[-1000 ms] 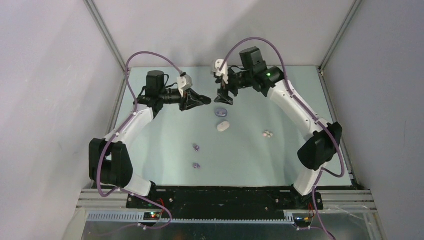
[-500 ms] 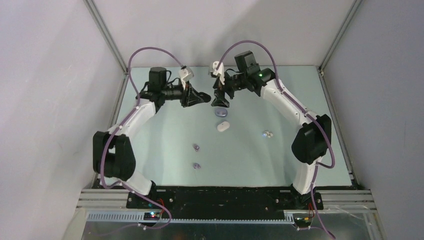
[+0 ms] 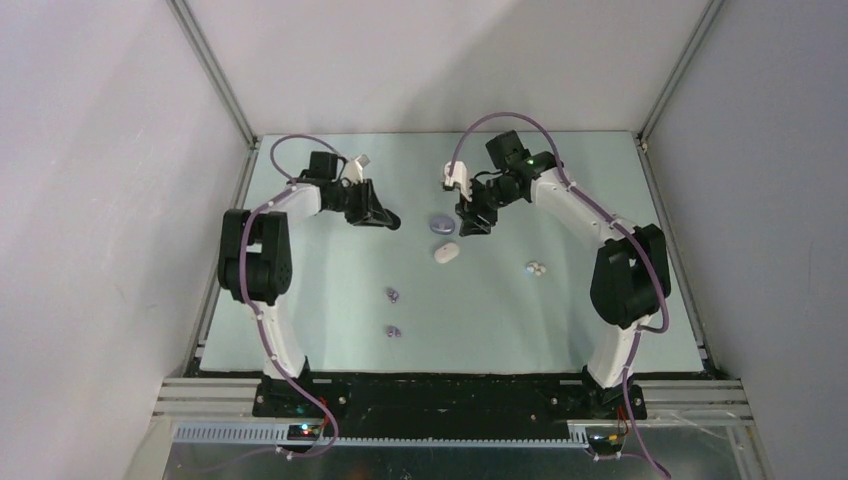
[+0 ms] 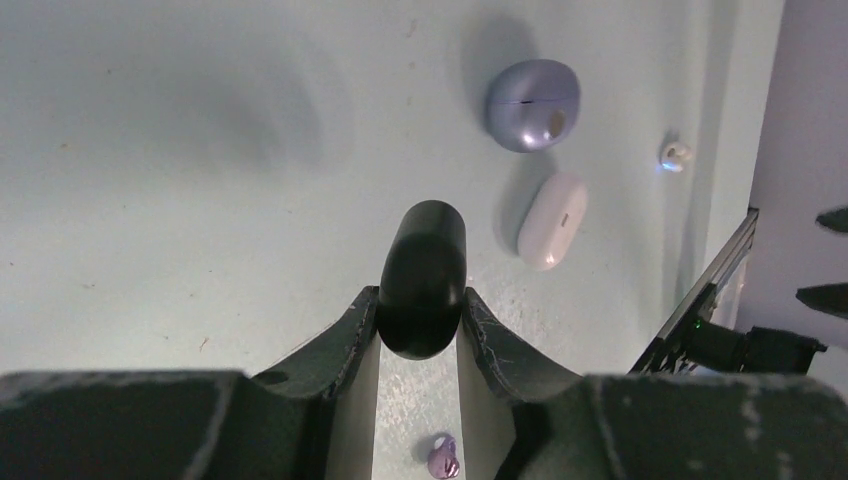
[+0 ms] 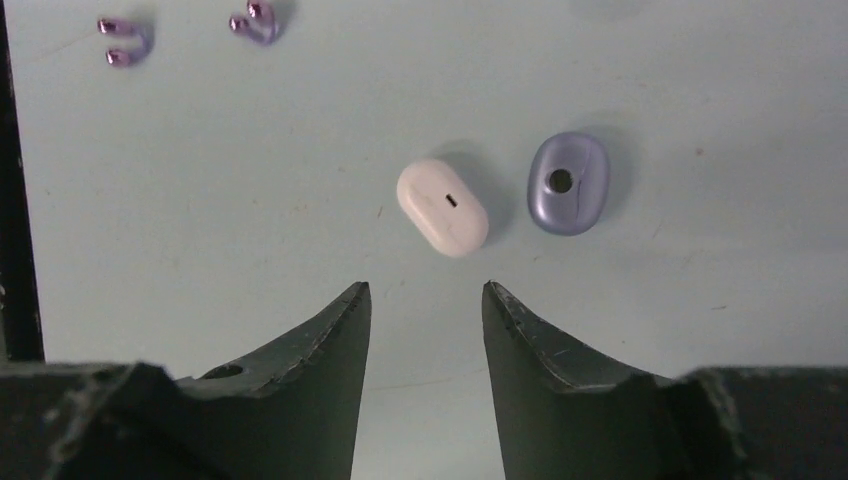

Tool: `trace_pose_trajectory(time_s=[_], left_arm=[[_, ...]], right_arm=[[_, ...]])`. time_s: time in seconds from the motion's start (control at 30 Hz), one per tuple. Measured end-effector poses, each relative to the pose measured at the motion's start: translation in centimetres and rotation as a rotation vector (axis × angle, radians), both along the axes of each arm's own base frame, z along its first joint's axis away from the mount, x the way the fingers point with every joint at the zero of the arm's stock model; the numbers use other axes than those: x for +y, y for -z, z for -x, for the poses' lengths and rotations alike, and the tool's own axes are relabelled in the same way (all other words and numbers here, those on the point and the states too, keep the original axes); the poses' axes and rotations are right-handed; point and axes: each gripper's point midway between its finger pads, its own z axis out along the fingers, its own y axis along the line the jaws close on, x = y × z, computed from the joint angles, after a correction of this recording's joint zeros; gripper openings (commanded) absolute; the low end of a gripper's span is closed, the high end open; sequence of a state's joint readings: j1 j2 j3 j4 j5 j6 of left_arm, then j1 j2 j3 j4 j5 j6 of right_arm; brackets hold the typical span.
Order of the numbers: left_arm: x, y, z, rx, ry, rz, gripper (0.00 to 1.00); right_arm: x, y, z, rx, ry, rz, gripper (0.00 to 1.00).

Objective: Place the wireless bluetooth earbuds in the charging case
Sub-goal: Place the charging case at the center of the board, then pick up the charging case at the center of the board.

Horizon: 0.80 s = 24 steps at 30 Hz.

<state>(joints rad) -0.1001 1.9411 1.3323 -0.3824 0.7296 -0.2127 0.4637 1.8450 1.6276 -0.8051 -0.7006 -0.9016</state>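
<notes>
My left gripper (image 4: pixel 420 300) is shut on a black oval charging case (image 4: pixel 421 278), whose far end sticks out past the fingertips; in the top view this gripper (image 3: pixel 385 218) is low over the table's back left. My right gripper (image 5: pixel 425 295) is open and empty, just short of a white case (image 5: pixel 442 207) and a lavender case (image 5: pixel 568 183). From above it (image 3: pixel 475 224) is right of the lavender case (image 3: pixel 440 224), with the white case (image 3: pixel 446 252) below. Two lavender earbuds (image 3: pixel 393 294) (image 3: pixel 393 331) lie mid-table. A white-pink pair of earbuds (image 3: pixel 537 268) lies to the right.
Grey enclosure walls with metal corner posts (image 3: pixel 215 80) ring the teal table (image 3: pixel 330 300). The left arm's elbow (image 3: pixel 255 255) stands folded at the left edge. The right arm's elbow (image 3: pixel 625 275) stands at the right. A black base rail (image 3: pixel 440 395) runs along the near edge.
The left arm has folded back and its gripper has dropped lower and slightly left. The right gripper has moved right and down past the lavender case, and its jaws have narrowed.
</notes>
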Motion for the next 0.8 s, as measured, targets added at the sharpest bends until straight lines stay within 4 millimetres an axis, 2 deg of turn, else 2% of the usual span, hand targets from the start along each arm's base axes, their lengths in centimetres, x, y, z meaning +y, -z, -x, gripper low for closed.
trace_pose_trajectory(time_s=[0.1, 0.23, 0.3, 0.37, 0.4, 0.53, 0.67, 0.8], left_arm=[[0.2, 1.6, 0.0, 0.061, -0.028, -0.014, 0.18], [0.4, 3.6, 0.1, 0.122, -0.051, -0.031, 0.19], [0.4, 4.1, 0.2, 0.144, -0.056, -0.029, 0.27], [0.6, 4.1, 0.0, 0.146, -0.065, -0.032, 0.4], [0.7, 4.0, -0.1, 0.144, -0.069, -0.037, 0.48], [1.8, 4.7, -0.3, 0.149, -0.103, -0.096, 0.66], [3.4, 4.2, -0.1, 0.138, -0.123, -0.15, 0.68], [6.1, 1.9, 0.7, 0.08, -0.147, -0.224, 0.69]], right_arm=[[-0.6, 1.2, 0.3, -0.025, -0.056, 0.047, 0.42], [-1.1, 3.9, 1.1, -0.074, -0.145, 0.105, 0.4], [-1.3, 5.3, 1.6, -0.096, -0.196, 0.134, 0.4], [-1.1, 5.9, 1.8, -0.129, -0.249, 0.148, 0.42], [-0.8, 6.1, 1.6, -0.154, -0.274, 0.149, 0.44], [0.0, 7.6, 0.9, -0.232, -0.372, 0.16, 0.5], [0.2, 9.5, 0.3, -0.273, -0.449, 0.175, 0.56], [0.5, 11.1, -0.2, -0.296, -0.504, 0.183, 0.59]])
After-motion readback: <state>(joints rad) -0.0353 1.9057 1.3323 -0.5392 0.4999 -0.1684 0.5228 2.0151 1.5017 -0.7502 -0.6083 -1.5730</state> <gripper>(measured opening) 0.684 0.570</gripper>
